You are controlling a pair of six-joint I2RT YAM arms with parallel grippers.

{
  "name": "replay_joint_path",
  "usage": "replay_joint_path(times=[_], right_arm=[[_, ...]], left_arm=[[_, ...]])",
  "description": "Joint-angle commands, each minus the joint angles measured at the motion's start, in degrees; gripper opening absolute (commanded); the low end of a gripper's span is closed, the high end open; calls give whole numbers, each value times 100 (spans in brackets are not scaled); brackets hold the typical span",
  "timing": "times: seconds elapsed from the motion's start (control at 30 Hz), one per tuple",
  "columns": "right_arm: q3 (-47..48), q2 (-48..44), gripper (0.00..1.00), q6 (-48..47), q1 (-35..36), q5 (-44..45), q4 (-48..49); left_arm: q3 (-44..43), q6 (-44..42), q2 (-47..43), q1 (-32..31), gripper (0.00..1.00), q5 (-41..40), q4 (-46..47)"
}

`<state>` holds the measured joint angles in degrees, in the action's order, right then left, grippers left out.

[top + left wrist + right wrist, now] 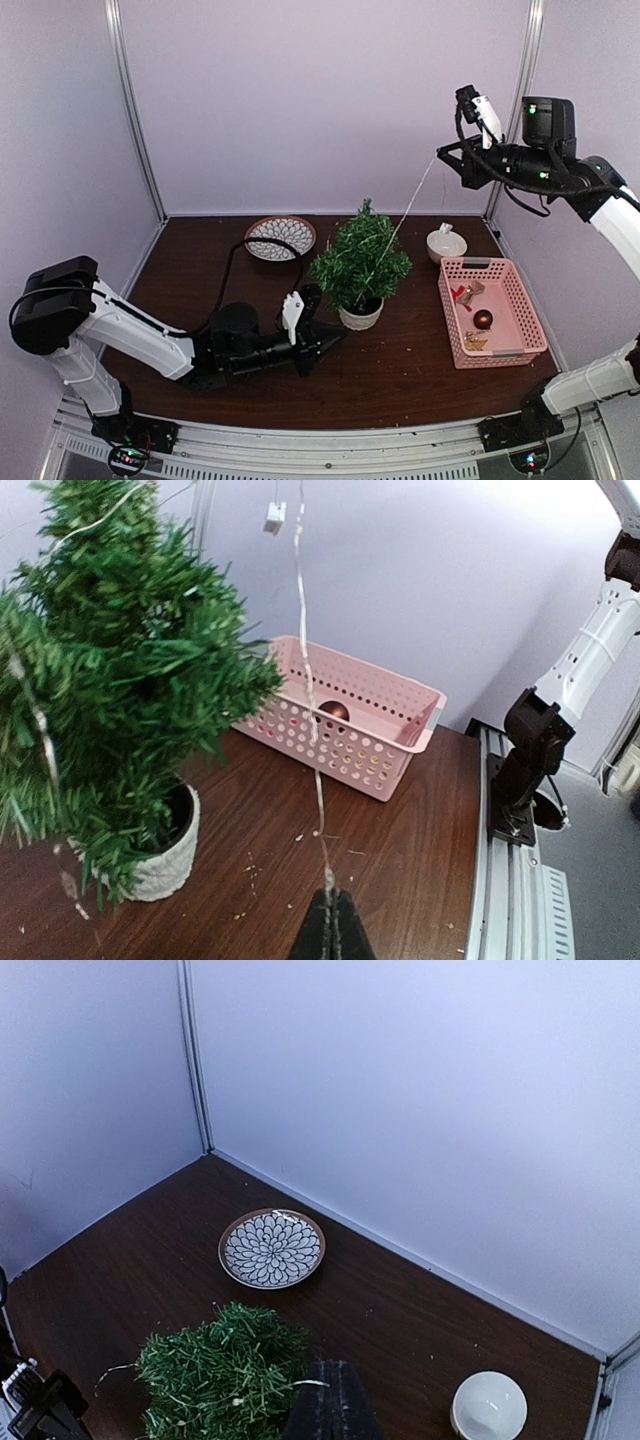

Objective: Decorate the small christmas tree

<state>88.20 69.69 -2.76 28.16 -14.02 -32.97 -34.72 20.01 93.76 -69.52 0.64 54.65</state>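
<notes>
At the near right, the pink basket (pixel 527 310) is holding a dark red ball (pixel 483 319) and gold trinkets (pixel 474 342). In the middle, a white pot (pixel 361 317) is carrying the small christmas tree (pixel 360 262). Farther back, a white bowl (pixel 446 243) is sitting right and a patterned plate (pixel 280 237) left. The left gripper (pixel 330 892), low beside the pot, is pinching a thin wire (pixel 415 195). The right gripper (pixel 330 1365), raised far right, is clamping it higher up.
</notes>
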Motion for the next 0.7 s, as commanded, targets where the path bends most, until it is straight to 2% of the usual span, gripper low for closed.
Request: replay_joint_path(times=[0.0,0.37,0.67], right_arm=[[406,260,0,-646,369,232,456],[1439,1274,0,-1647,1172,310,617],[1864,2180,0,-2041,1262,547,863]], left_arm=[[292,548,79,154,0,-197,971],[252,628,77,149,0,-247,915],[346,658,-24,149,0,-385,912]])
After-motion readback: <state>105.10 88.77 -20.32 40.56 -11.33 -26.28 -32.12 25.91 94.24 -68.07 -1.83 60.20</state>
